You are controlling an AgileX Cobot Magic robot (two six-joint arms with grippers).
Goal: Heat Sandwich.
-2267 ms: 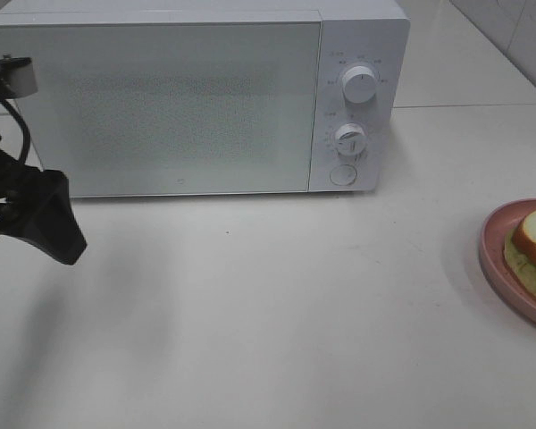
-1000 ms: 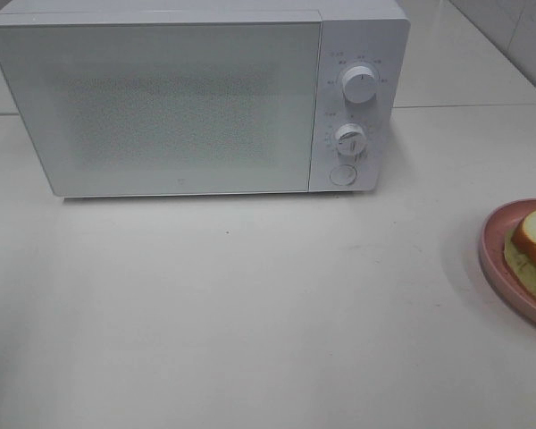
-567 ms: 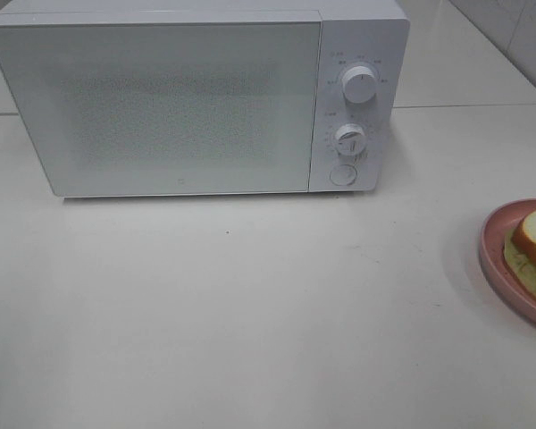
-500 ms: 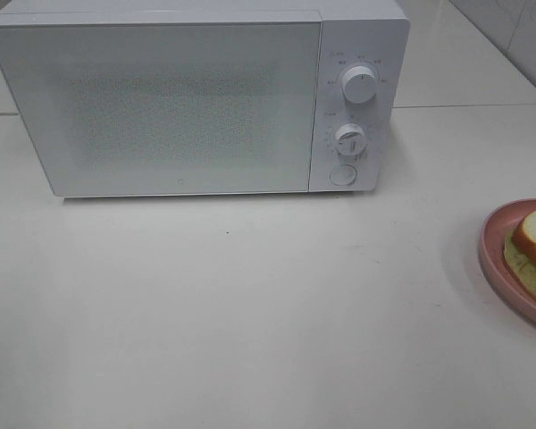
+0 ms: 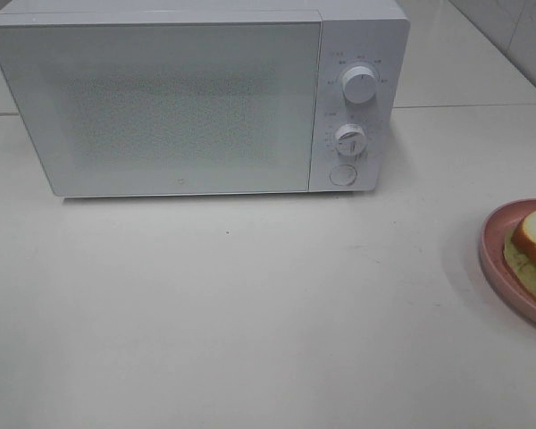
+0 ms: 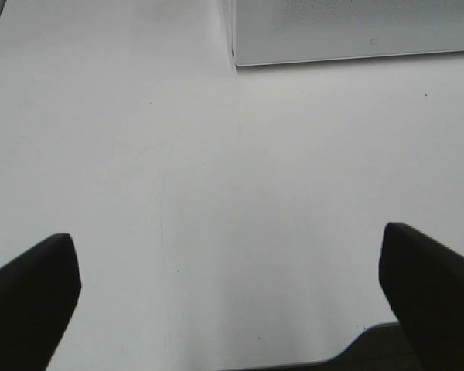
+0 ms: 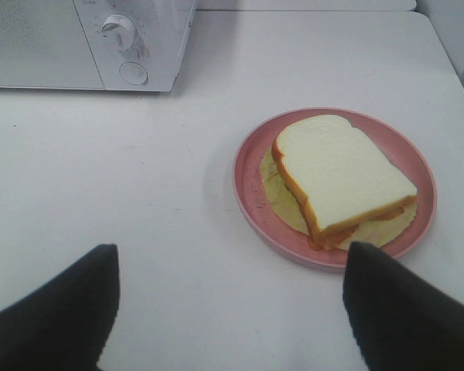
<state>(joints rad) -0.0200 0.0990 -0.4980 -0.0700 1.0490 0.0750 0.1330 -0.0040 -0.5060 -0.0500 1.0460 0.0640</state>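
- Looks finished: microwave (image 5: pixel 196 103) door's shut, sandwich (image 7: pixel 342 176) sits on its pink plate (image 7: pixel 251 197) off to the right.
- Both grippers, left (image 6: pixel 232 290) and right (image 7: pixel 230 305), have fingers spread wide, holding nothing.
- Next, I'd guess: nothing more.

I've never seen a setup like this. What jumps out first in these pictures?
A big white microwave with its door shut stands at the back of the pale table. Far to the right, a sandwich lies on a round pink plate. The open right gripper hangs over the table just short of that plate, holding nothing.
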